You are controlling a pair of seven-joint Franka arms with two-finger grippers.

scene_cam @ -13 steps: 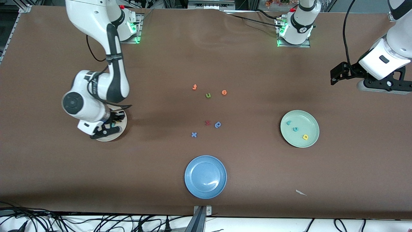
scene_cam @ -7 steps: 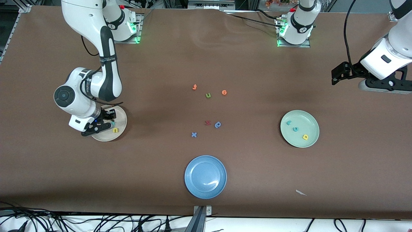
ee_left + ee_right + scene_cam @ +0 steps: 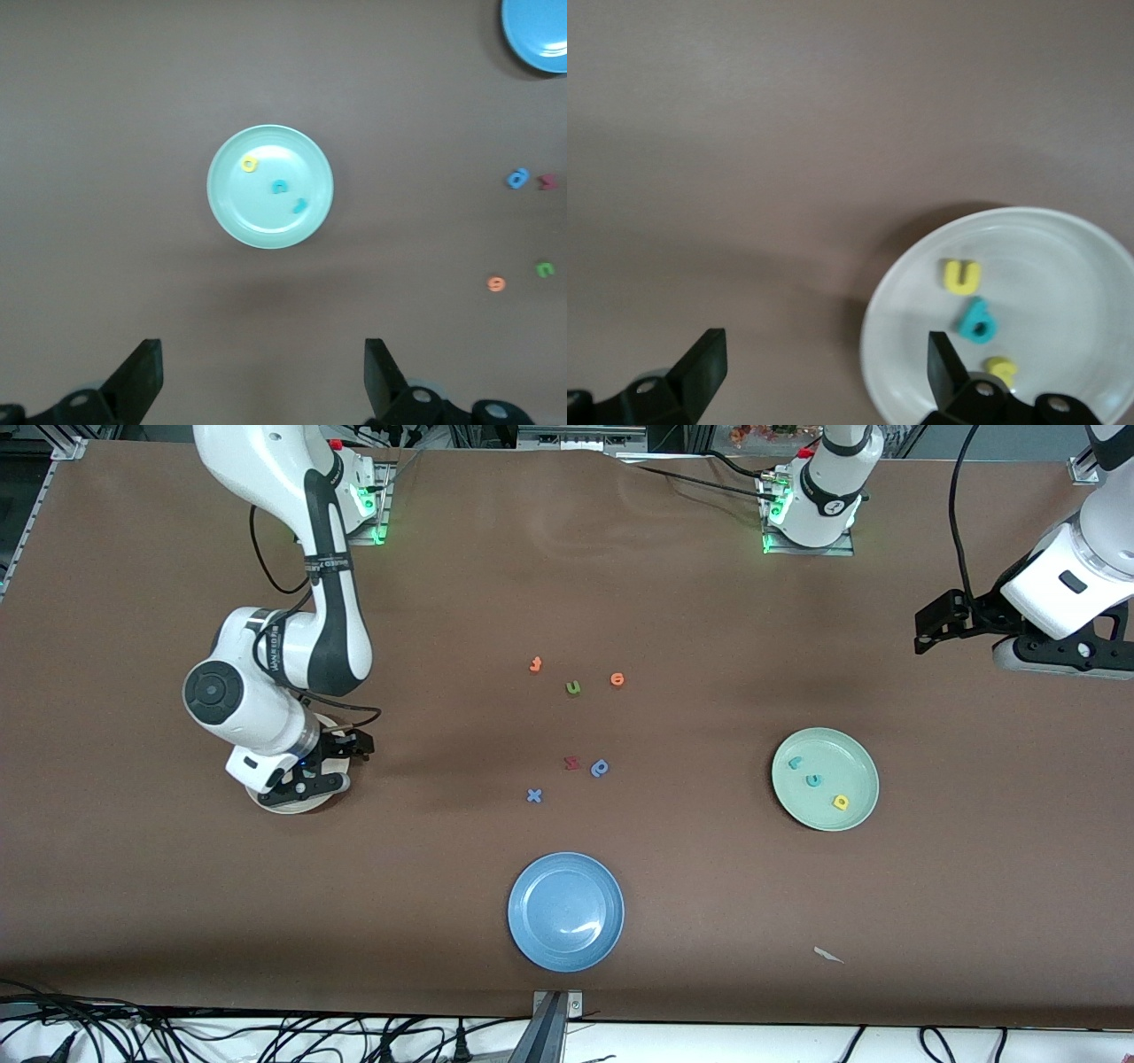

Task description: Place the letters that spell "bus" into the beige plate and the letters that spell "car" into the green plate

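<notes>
Beige plate [image 3: 1010, 310], mid-left of the front frame, holds yellow "u" [image 3: 961, 276], teal "b" [image 3: 978, 320] and yellow "s" [image 3: 1001, 368]; right gripper [image 3: 330, 766] hangs above it, fingers wide. Green plate [image 3: 855, 766] at mid-right carries three letters. Left gripper [image 3: 261, 381] waits at upper right, fingers wide.

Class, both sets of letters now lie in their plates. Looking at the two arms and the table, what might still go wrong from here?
1. The right claw, open, hangs low over the beige plate; pulling away, it might clip the rim and spill the "bus" letters.
2. Stray letters lie mid-table, such as the green "u"; one might wrongly be added to the beige plate or the green plate.
</notes>
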